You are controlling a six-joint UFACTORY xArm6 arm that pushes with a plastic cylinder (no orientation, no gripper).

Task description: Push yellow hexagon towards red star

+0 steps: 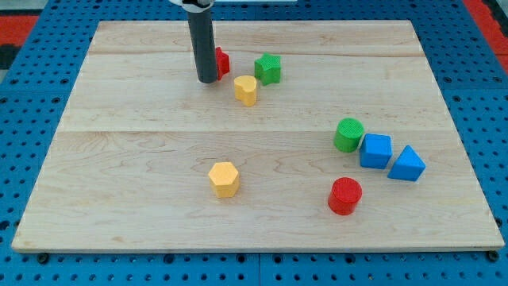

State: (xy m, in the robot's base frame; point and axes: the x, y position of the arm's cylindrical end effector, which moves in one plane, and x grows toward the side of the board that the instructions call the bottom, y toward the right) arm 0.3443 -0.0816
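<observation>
A: Worktop (119, 159) is the wood board. Rod up near the view's top, tip (208, 80) touching or just beside a red block (222, 61) it half hides, presumably the red star.

B: Claw?

A: None on this rig, bare rod, holding nothing.

B: Hexagon?

A: Two yellow blocks. Yellow hexagon (225, 179) sits low centre, well apart from the tip. Smaller yellow block (246, 90) is just right of the tip, shape unclear.

B: Step?

A: Approach, I'd say. No contact yet. Next: tip goes below the hexagon, then pushes up-view towards red.
</observation>
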